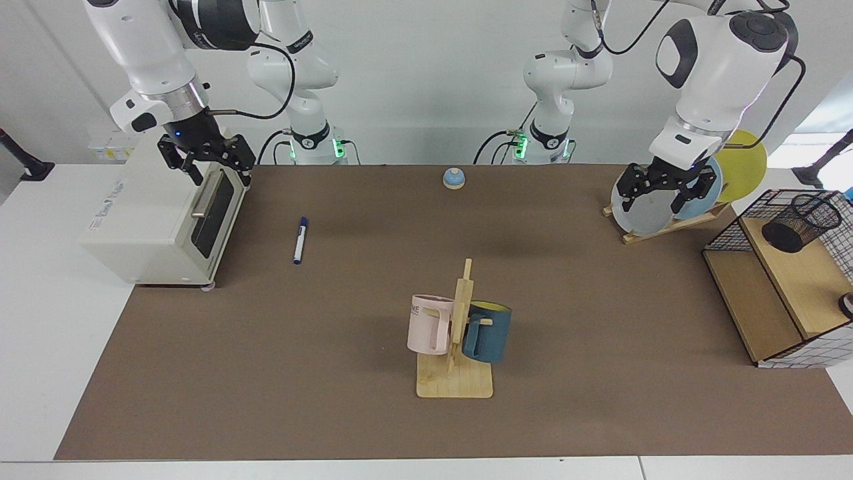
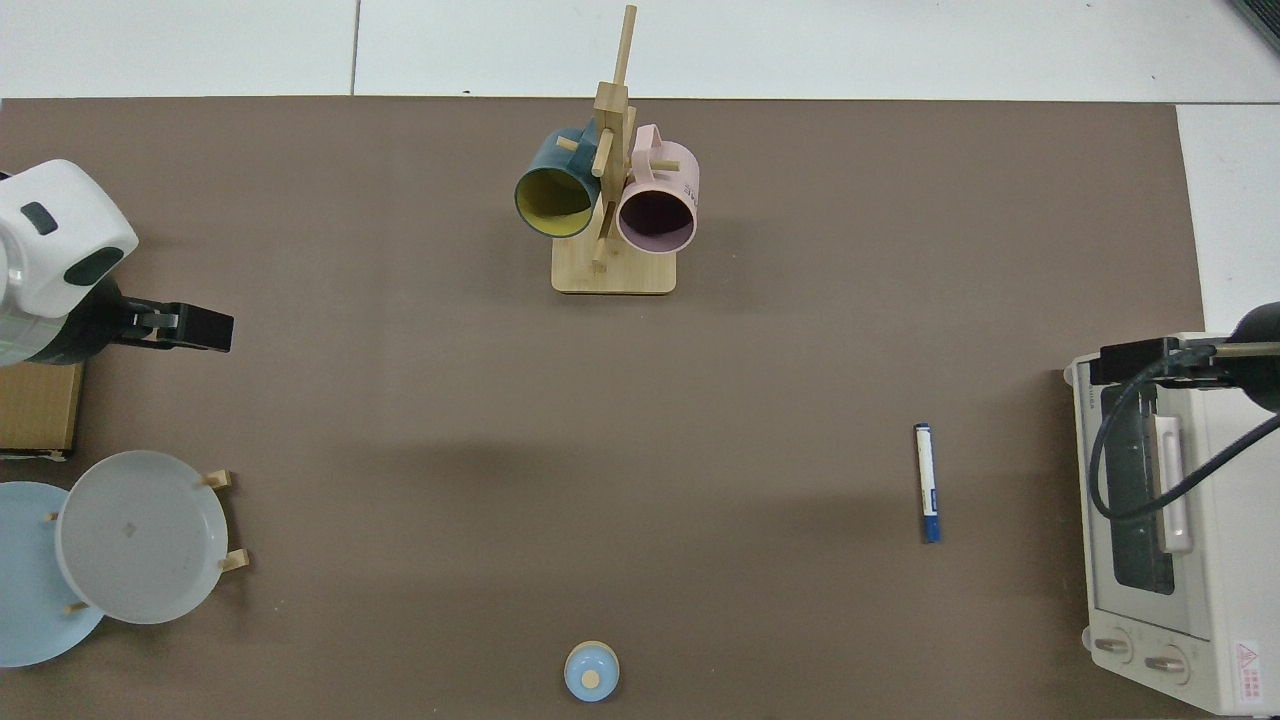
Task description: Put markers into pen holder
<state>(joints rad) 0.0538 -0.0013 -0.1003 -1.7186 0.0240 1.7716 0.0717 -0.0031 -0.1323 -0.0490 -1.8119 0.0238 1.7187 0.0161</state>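
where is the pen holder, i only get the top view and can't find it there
observer: The small black wire-mesh pen holder sits tilted on the upper wooden shelf of the black wire-grid basket, at the facing view's right edge.
operator: which arm is nearer the white marker with the dark blue cap, and are its jaws open
observer: The right gripper, jaws open, hovers over the white toaster oven, next to the marker. The left gripper, jaws also open, hangs over the wooden plate rack, near the basket.
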